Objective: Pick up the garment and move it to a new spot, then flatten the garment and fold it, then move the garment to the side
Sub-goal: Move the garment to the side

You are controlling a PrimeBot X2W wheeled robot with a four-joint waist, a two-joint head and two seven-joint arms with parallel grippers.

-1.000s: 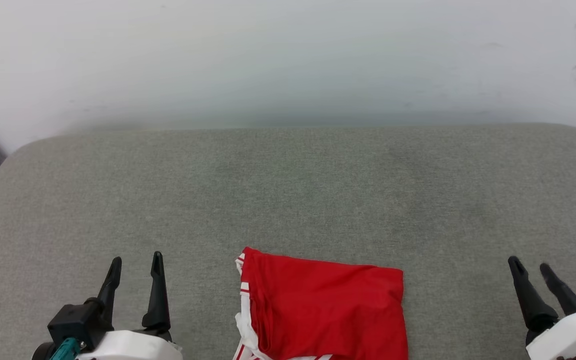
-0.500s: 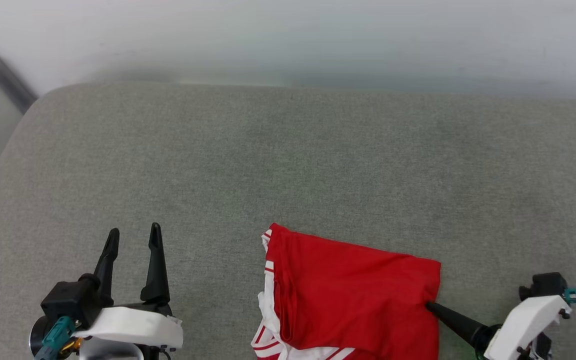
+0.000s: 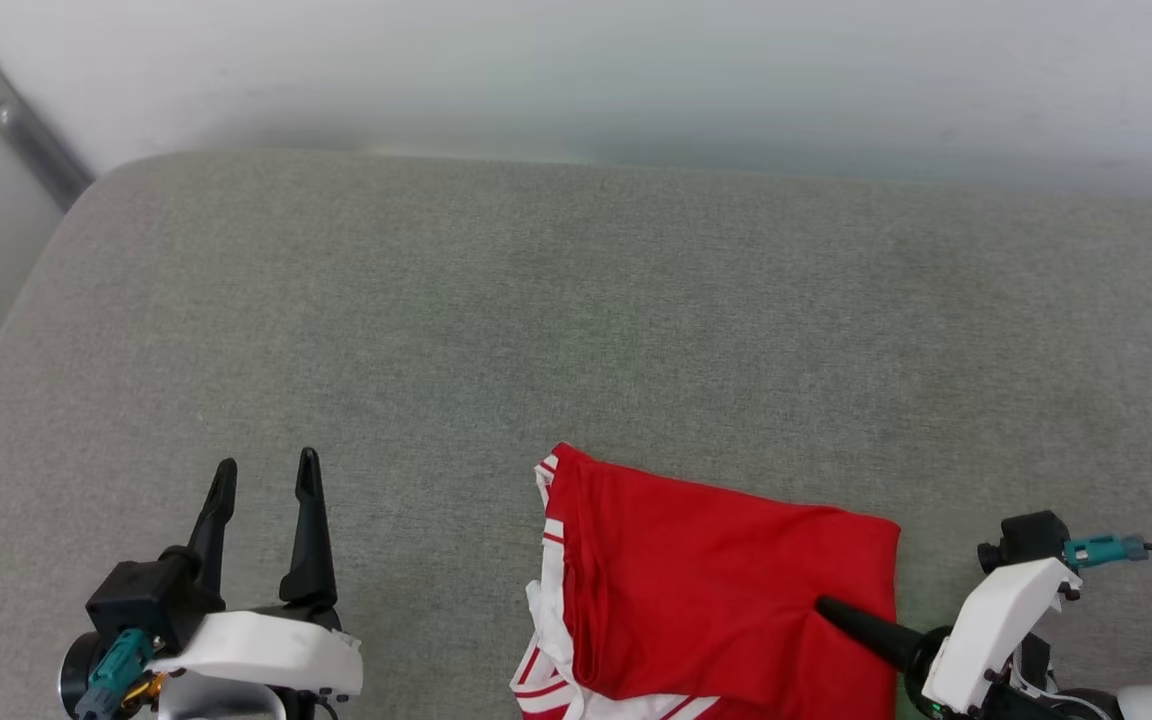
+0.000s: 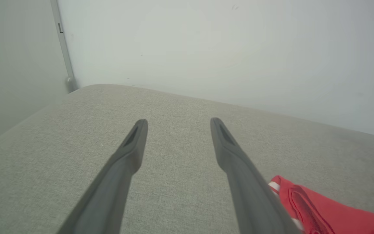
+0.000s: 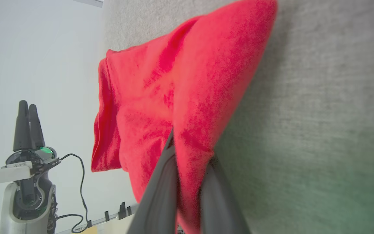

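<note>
Head view showed the garment [image 3: 716,590] lying folded into a rough red block at the lower centre-right of the frame, on a grey fabric-covered tabletop [image 3: 496,320], with its near part cut off by the bottom edge, so its long axis could not be judged with certainty. Its far edge ran at a slant, from a corner at upper left down towards the right. The white sleeve cloth and red-white striped trim lay along the side facing the frame's left, and the plain red fold faced the right. No lettering showed on the upper face. The right hand [image 3: 826,607] reached in from the lower right corner, its dark fingers pointing up and left onto the garment's right-hand part, just inside that edge. In the right wrist view the right hand [image 5: 192,152] had its two fingers drawn narrow with a ridge of the garment [image 5: 187,81] pinched between them, the cloth tented up from the tabletop around the grip. The left hand [image 3: 267,462] sat at the lower left of the head view, well apart from the garment, fingers pointing up the frame. In the left wrist view the left hand [image 4: 178,122] stood spread wide over bare fabric, holding nothing, with a corner of the garment [image 4: 330,214] at the lower right. A pale wall [image 3: 576,70] rose behind the tabletop.
</note>
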